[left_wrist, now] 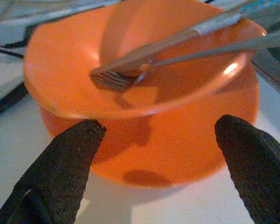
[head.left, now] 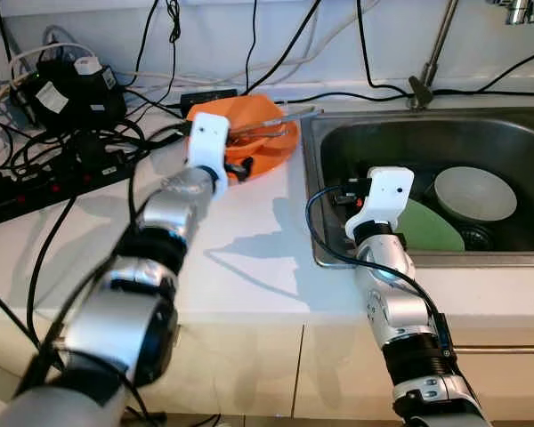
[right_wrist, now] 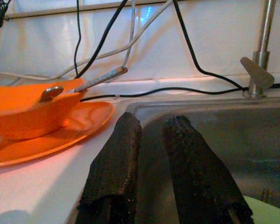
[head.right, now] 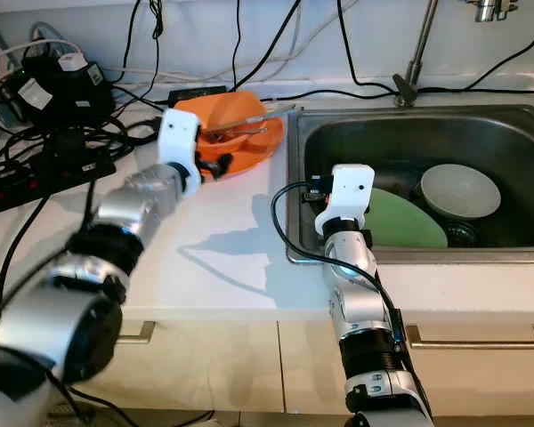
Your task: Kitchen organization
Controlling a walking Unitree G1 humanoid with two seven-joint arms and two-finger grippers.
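Left wrist view: the left hand is spread wide, its two black fingers in front of the orange bowl, close to its wall but not gripping it
Left hand: reaches over the white bench to the near side of the bowl; it holds nothing
Orange bowl: stands on an orange plate on the bench, just left of the sink and near the back wall
Cutlery: a fork and a spoon lie in the bowl, their handles sticking out over its rim toward the sink
Right hand: the right hand hangs over the near left part of the sink; its fingers stand close together with a narrow gap between them, and it grips nothing
Sink: steel basin set into the bench, with a green plate near the right arm and a white bowl beside it, farther right
Tap: a tap rises behind the sink at the back wall
Cables: a black power strip and a tangle of black and white cables lie on the far left of the bench, well apart from the sink
Cupboard: pale cupboard fronts with a metal handle sit under the bench
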